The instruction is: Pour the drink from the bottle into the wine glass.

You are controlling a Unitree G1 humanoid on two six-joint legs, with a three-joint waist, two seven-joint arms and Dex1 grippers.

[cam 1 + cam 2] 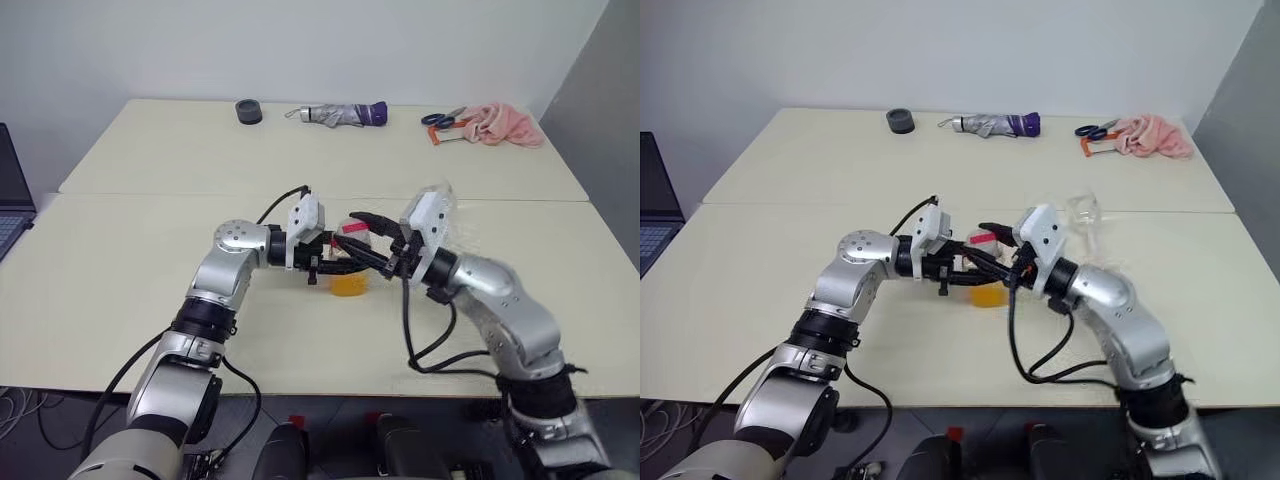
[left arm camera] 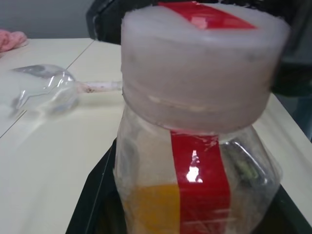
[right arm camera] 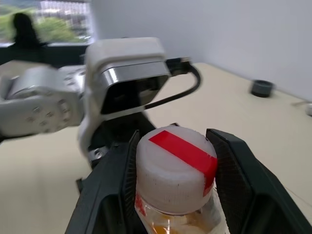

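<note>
A small clear bottle with a narrow red label strip is held just above the table's near middle. My left gripper is shut on its body from the left. Orange drink fills its lower part. My right gripper reaches in from the right, and its two fingers press either side of the white cap with the red stripe. The wine glass, clear and stemmed, lies on the table just behind my right wrist, apart from the bottle.
Along the far edge of the table lie a black round object, a folded grey-and-purple umbrella, scissors and a pink cloth. A laptop sits at the left. A seam crosses the table behind my arms.
</note>
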